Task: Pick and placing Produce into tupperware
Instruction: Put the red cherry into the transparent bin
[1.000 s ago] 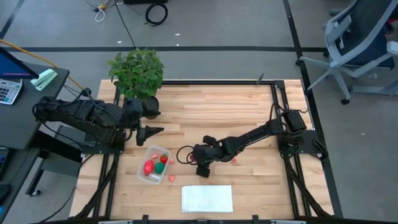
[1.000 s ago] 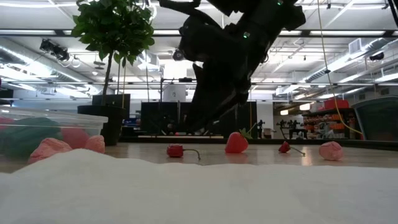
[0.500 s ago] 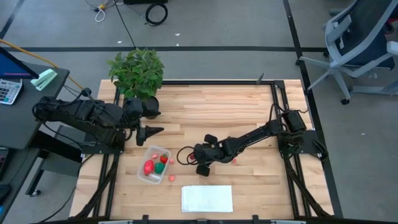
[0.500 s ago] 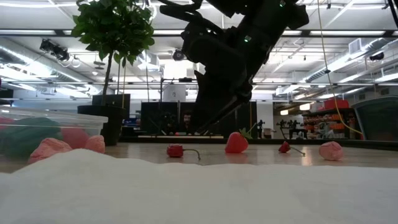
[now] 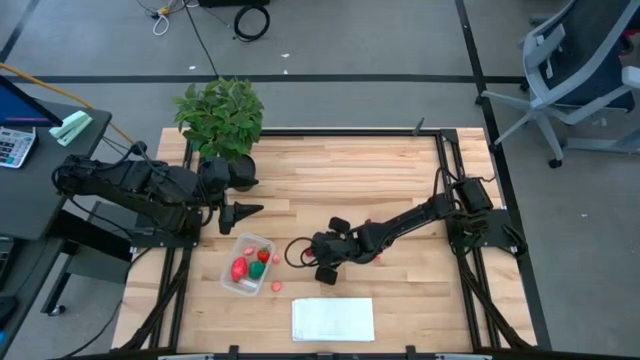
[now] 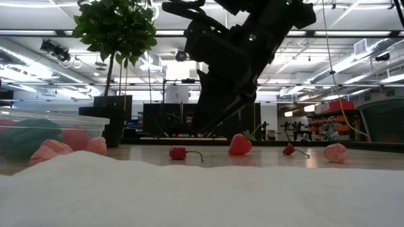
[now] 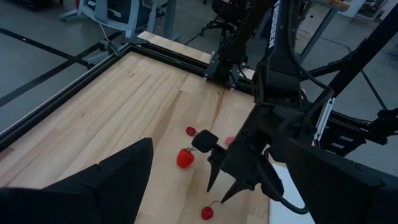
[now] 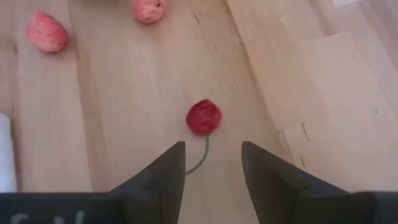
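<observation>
The clear tupperware (image 5: 246,265) sits left of centre and holds a red strawberry (image 5: 239,268), a green piece (image 5: 258,268) and pink pieces (image 6: 49,151). My right gripper (image 8: 213,146) hovers open, pointing down, just above a red cherry (image 8: 203,117) whose thin stem (image 8: 200,158) runs between the fingers. The cherry rests on the wood without being touched. A strawberry (image 7: 185,157), a second cherry (image 7: 191,131) and pink pieces (image 8: 46,31) lie loose nearby. My left gripper (image 5: 250,210) waits open by the table's left edge, above the tupperware's far side.
A potted plant (image 5: 220,115) stands at the far left corner. A flat white sheet (image 5: 332,319) lies at the near edge. More loose produce, a cherry (image 6: 288,149) and a pink piece (image 6: 336,152), lies toward the right. Black rails (image 5: 455,170) frame the table.
My right gripper has shifted slightly toward the table's right and stayed open over the cherry. Nothing on the table has moved.
</observation>
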Available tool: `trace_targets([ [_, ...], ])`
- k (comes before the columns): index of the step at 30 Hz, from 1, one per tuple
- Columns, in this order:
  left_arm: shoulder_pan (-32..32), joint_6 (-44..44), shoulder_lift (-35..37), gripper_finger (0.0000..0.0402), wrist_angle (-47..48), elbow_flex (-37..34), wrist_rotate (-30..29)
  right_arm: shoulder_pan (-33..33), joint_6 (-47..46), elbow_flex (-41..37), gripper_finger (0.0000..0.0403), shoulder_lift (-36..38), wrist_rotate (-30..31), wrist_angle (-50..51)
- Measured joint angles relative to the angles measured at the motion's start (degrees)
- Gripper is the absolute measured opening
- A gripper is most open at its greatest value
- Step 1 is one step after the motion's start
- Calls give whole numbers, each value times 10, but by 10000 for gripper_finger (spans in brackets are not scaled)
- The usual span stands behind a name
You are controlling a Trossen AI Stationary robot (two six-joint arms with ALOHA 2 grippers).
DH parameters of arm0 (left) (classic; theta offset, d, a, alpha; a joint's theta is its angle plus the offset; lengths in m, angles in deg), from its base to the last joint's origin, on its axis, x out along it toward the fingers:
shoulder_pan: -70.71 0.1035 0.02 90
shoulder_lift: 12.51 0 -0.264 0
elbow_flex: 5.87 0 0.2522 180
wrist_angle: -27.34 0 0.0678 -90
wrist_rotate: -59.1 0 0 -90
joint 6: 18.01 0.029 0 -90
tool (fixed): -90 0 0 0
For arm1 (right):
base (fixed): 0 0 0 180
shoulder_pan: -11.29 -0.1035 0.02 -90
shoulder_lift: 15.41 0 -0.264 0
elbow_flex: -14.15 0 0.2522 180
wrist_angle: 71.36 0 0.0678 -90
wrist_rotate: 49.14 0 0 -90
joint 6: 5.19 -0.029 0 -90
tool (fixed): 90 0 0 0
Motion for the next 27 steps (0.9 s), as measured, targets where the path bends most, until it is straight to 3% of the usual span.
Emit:
trace_targets([
  [27,0,0,0,364,2,0,0,7,12,0,163,-55,2,-33],
])
